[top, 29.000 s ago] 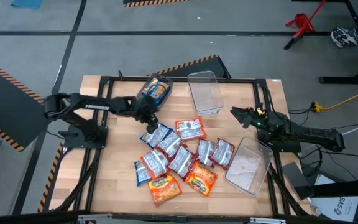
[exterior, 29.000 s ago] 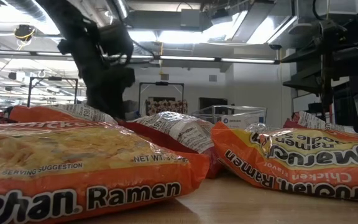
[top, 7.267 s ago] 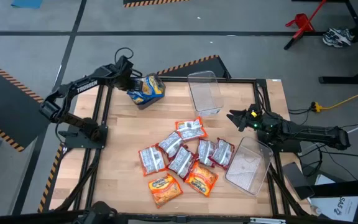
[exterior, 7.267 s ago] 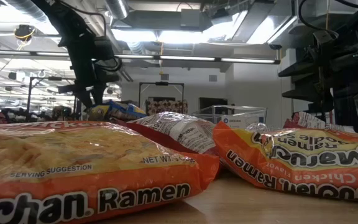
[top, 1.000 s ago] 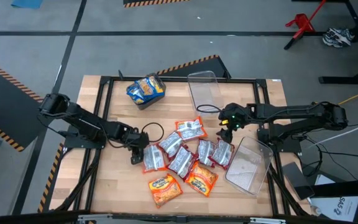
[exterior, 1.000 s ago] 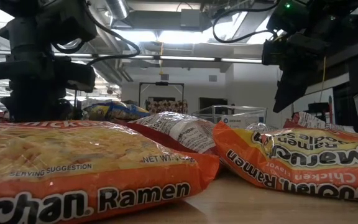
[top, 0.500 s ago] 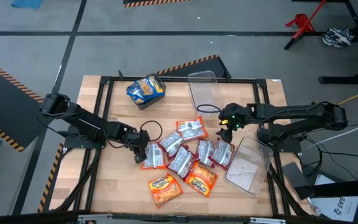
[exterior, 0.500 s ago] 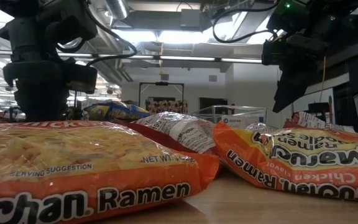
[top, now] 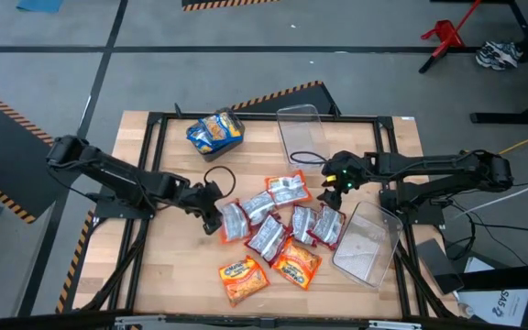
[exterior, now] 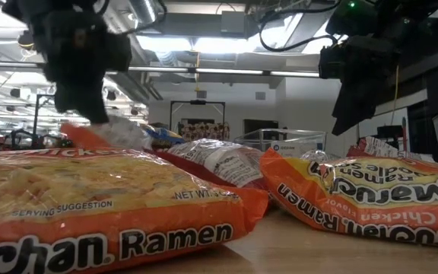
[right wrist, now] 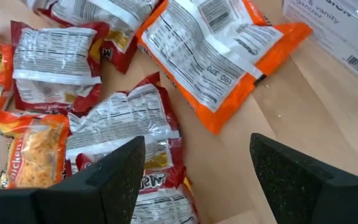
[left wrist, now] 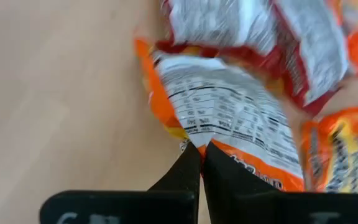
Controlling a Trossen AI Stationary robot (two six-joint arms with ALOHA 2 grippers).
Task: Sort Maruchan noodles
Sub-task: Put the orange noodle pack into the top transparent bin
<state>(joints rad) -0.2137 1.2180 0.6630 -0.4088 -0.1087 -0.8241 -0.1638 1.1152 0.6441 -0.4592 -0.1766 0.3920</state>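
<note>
Orange, red and silver Maruchan noodles (top: 273, 225) lie in a loose heap on the wooden table (top: 177, 261); the high view shows about 8 of them there, though overlaps keep the count from being sure. 2 clear bins stand beside the heap: 1 empty bin (top: 302, 134) toward the far edge, 1 tipped bin (top: 367, 244) on the heap's right. A 3rd holder (top: 216, 133), far-left of the heap, carries the blue-and-yellow packets.

Compared with half a second ago, the left gripper (top: 215, 218) has closed fully on the heap's left-most orange packet (top: 233, 220) and dragged it slightly toward the middle. The packets at the heap's far side have shifted too. The right gripper (top: 335, 180) stays poised above the heap's right edge, its fingers spread and empty in its wrist picture.

Only the left wrist view shows the pinch itself: both fingertips (left wrist: 191, 168) meet on the packet's seam edge (left wrist: 229, 118). The low view alone shows that packet's corner (exterior: 105, 133) raised off the table behind 2 orange chicken packets (exterior: 112, 202).
</note>
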